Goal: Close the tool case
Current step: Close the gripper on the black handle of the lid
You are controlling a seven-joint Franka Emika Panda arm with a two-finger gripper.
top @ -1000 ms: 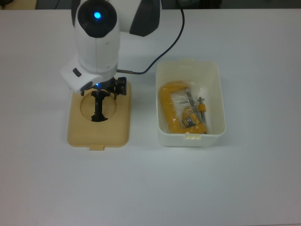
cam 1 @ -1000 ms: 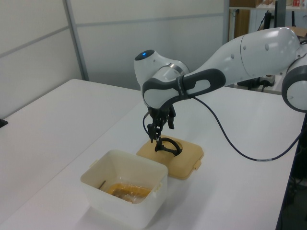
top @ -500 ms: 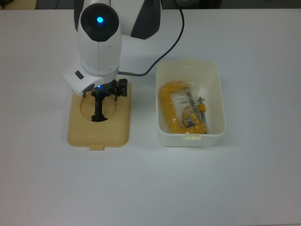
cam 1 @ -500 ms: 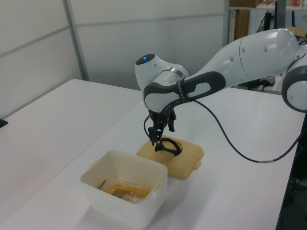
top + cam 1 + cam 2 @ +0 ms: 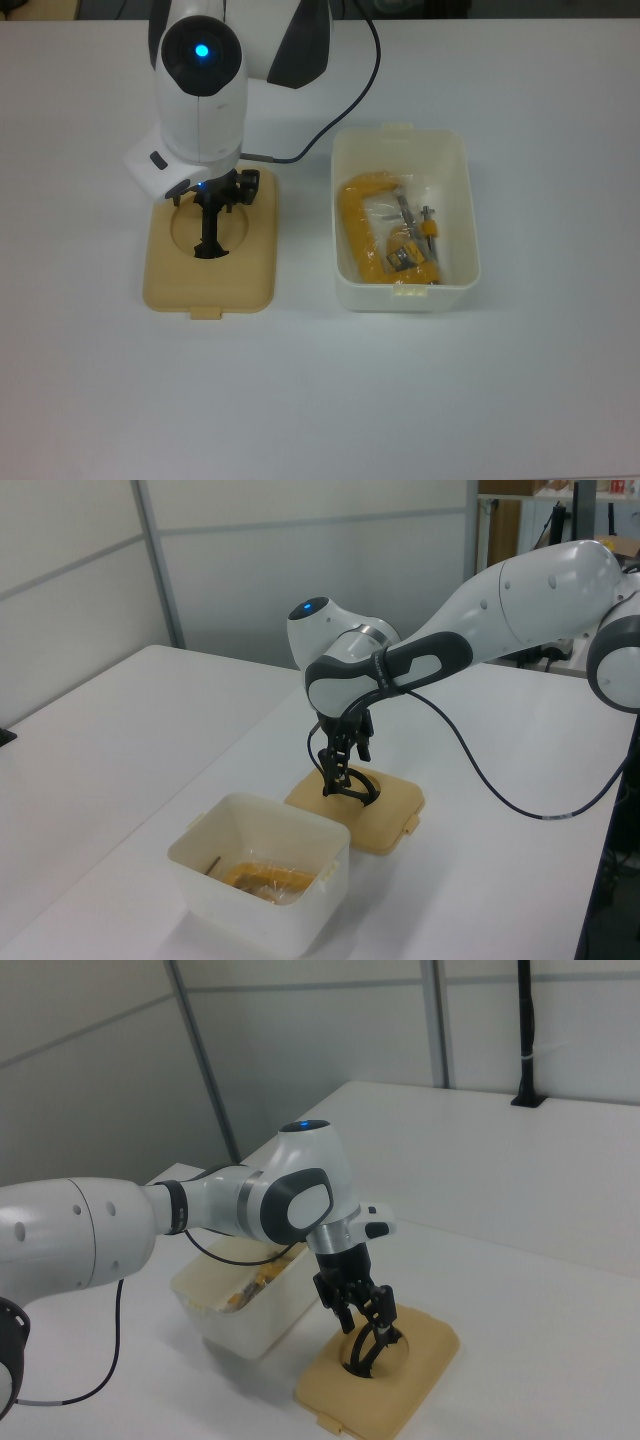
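end effector had come down a little over the last second and sat lower over the black handle in the lid's round recess; whether it was spread or pinching the handle, cannot tell. lid lay flat on the white desk, not lifted, so the case was still open and the grasp looked like the step in hand. tub stood well apart, to the top view's right of the lid, with a yellow c-clamp and a clear bag inside. lid was matte tan plastic, rounded rectangle with a small tab on its near edge. tub was translucent white, thin-walled, rounded corners. desk was smooth and plain.
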